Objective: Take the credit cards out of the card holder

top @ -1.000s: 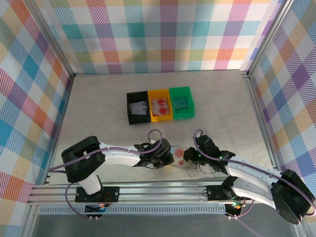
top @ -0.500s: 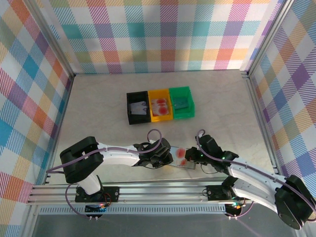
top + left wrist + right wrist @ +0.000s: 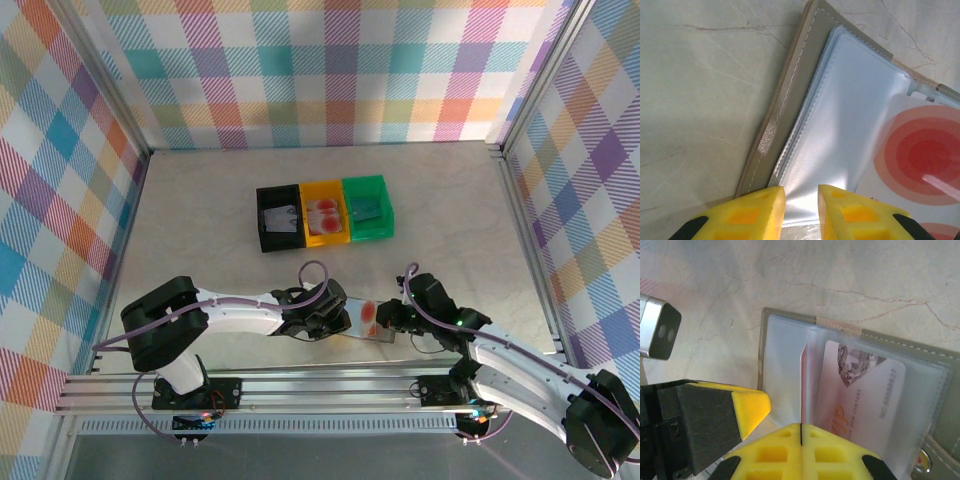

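From up here the pale marbled surface [image 3: 200, 200] takes up the middle of my view. A black bin [image 3: 279, 218], a yellow bin [image 3: 326, 212] and a green bin [image 3: 367, 208] sit side by side in a row near its middle, each with something flat lying inside.

Well apart from them, at the near edge, the card holder [image 3: 352, 326] lies open between my two arms. Its grey-brown cover faces down and its pale blue sleeves face up.

A red card [image 3: 925, 155] printed with rings sticks out of one sleeve. A pale card [image 3: 865, 405] with printing sits inside a clear sleeve.

My left hand [image 3: 801, 210] hangs over the holder's bottom edge with its yellow fingers narrowly apart, and I see nothing gripped between them. My right hand [image 3: 801, 432] is closed tight, with the red card's thin edge running straight into the seam between its fingers.
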